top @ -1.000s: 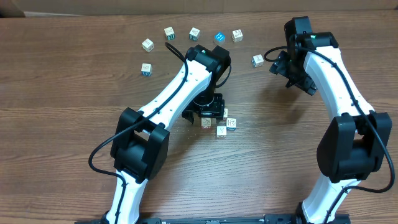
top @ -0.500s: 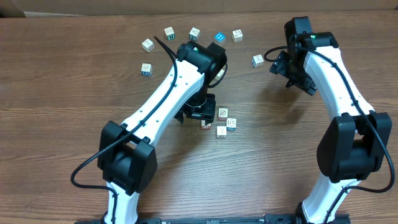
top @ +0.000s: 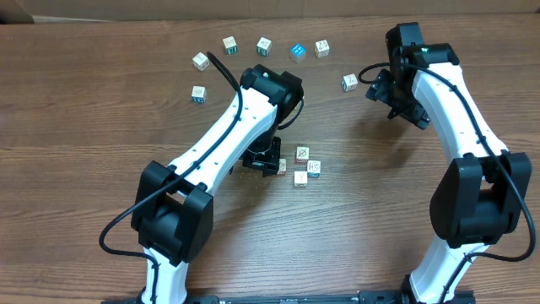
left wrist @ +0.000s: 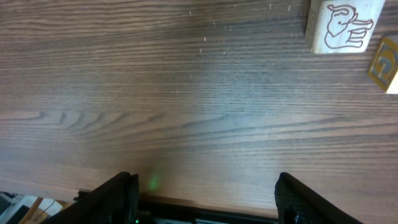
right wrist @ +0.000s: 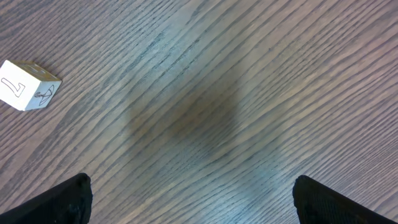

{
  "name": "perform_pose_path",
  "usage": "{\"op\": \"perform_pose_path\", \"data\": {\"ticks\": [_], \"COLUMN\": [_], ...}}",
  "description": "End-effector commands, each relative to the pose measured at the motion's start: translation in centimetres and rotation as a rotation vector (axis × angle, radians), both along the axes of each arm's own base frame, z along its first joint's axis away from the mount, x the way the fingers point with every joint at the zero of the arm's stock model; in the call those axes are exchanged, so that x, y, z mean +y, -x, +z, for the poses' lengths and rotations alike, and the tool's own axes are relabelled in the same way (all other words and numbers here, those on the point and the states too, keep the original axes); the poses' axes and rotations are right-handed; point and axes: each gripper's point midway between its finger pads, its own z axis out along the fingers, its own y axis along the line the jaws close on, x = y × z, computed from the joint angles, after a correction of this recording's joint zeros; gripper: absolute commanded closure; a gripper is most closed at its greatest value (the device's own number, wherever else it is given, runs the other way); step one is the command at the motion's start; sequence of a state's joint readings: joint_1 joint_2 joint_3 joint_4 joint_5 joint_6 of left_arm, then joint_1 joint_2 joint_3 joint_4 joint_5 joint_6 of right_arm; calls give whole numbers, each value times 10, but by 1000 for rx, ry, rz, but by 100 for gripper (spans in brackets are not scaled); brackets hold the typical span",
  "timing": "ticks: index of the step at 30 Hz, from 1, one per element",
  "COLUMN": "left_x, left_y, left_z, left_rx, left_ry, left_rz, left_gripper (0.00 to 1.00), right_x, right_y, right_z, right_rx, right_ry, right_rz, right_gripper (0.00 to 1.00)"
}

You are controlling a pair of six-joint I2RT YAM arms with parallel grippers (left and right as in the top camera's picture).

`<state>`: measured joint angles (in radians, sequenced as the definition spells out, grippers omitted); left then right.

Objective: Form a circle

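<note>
**Circle of cubes just off the left jaws, well clear of the right**

The left jaws stand spread over bare counter [top: 101, 127] with nothing between them. In the left wrist view both fingertips [left wrist: 115, 196] show at the lower edge. The circle [top: 301, 177] lies just beside these jaws, on their right-hand side and ahead of the tips. It is a small cluster of four cubes. Three sit in plain sight from overhead, and the fourth [top: 281, 168] is half hidden against the black jaw housing. The left wrist view catches two of the four: one cube printed with an outlined figure [left wrist: 345, 26], and another's corner [left wrist: 387, 64] at the frame's right edge.

The right jaws are spread wide and hold nothing, well apart from the circle. A lone cube [right wrist: 28, 85] lies ahead of them, off to their left. Six more cubes lie in an arc [top: 264, 45] beyond the left arm [top: 228, 135].
</note>
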<state>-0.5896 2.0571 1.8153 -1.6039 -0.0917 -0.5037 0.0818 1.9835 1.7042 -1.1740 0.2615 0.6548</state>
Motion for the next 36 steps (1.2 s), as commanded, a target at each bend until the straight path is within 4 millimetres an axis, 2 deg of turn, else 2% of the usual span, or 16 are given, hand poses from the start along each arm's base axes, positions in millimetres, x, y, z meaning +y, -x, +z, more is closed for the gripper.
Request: {"op": "perform_pose_path", "data": {"ticks": [1,12,21,27,36], "left_x": [-1,-15,-23,-34,-39], "left_y": [-4,-17,-16,-16,-13], "left_z": [3,-1,-2,-3,-4], "left_rx": [-47,-109,-97,-86,-74], "left_ry": [-2,55,97,153,171], "left_rz": [16,70,81,91,89], "left_gripper": [32,26,24,13,14], "right_x": [0,0,0,0,0], "right_y": [-5,-5,-5,-5,-5], "right_z": [18,18,18,18,18], "right_rx": [-51,-51,-51,-51,-51], "right_ry": [2,2,2,2,2], "right_rz": [-3,-3,-3,-3,-3], "right_gripper": [0,0,0,0,0]}}
